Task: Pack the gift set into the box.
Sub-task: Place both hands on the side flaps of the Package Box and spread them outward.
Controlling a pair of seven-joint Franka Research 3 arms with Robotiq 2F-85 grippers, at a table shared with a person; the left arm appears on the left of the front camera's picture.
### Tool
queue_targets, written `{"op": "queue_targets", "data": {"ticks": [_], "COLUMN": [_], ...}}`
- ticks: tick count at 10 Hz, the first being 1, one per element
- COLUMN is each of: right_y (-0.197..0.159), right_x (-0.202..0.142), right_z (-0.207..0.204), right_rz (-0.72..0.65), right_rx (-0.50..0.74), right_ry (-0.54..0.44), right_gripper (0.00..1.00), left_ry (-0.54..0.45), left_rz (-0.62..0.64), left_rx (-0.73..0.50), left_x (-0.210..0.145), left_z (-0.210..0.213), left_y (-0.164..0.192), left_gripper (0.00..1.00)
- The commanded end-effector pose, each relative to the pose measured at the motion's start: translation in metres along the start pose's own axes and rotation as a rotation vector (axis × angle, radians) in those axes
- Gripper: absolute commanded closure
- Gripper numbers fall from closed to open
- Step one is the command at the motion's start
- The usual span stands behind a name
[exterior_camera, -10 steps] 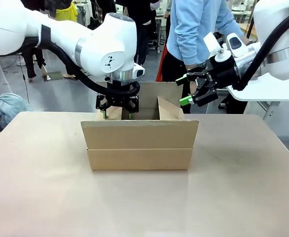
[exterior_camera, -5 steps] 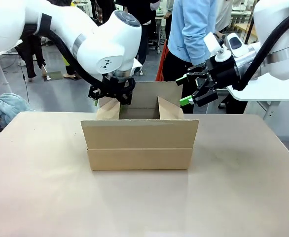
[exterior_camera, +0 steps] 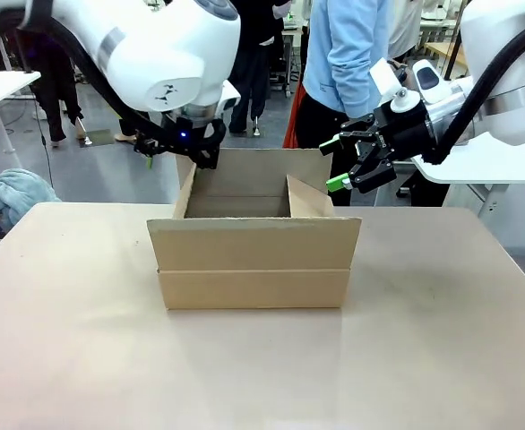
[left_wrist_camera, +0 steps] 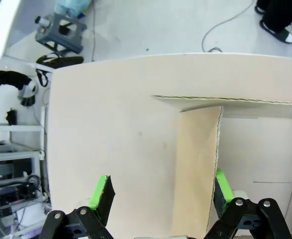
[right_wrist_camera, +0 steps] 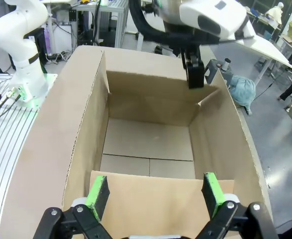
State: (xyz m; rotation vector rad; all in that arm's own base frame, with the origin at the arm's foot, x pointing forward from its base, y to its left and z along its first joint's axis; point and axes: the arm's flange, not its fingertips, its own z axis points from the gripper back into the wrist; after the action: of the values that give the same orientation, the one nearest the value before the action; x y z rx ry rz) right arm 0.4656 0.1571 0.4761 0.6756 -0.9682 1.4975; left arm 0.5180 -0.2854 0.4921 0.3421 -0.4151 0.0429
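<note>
We read the box (exterior_camera: 253,260) as set in the middle of the desk (exterior_camera: 424,340), long side toward us and all four flaps up, prob. so the mouth is clear for a wide, flat package to drop in. From the R wrist cam the box floor (right_wrist_camera: 148,147) is bare cardboard, so in our view the gift set is not yet packed. Task looks to be at its prep step: getting the flaps out of the way.

L hand (exterior_camera: 182,154) sits at the top of the L end flap (left_wrist_camera: 196,169), at the box's left end. Its fingers are spread wide. The flap runs up btw them, close against one green pad (left_wrist_camera: 221,188) and well off the other. Whether that pad touches the flap, we can't tell. It pinches nothing. We judge it's there to lean the flap outward; the flap stands near upright.

R hand (exterior_camera: 334,163) hovers just above and beyond the R end flap (exterior_camera: 309,199), which tilts inward a bit. Its fingers are spread too and hold nothing. The flap lies just past the fingertips, apart from them as far as we can see. Prob. that flap needs nudging out next.
</note>
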Motion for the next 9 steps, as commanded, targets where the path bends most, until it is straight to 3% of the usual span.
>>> {"op": "queue_targets", "data": {"ticks": [1, 5, 9], "right_y": [0.003, 0.003, 0.003], "right_x": [0.001, 0.001, 0.001], "right_z": [0.001, 0.001, 0.001], "right_rz": [0.0, 0.0, 0.0], "right_rx": [0.006, 0.006, 0.006], "right_ry": [0.006, 0.006, 0.006], "right_gripper": [0.0, 0.0, 0.0], "left_ry": [0.01, 0.098, 0.308], "left_rz": [0.002, -0.026, -0.008], "left_rx": [0.028, -0.003, -0.164], "left_x": [-0.002, 0.024, 0.021], "left_z": [-0.007, -0.011, -0.042], "left_y": [0.022, 0.066, 0.116], "left_gripper": [0.0, 0.0, 0.0]}}
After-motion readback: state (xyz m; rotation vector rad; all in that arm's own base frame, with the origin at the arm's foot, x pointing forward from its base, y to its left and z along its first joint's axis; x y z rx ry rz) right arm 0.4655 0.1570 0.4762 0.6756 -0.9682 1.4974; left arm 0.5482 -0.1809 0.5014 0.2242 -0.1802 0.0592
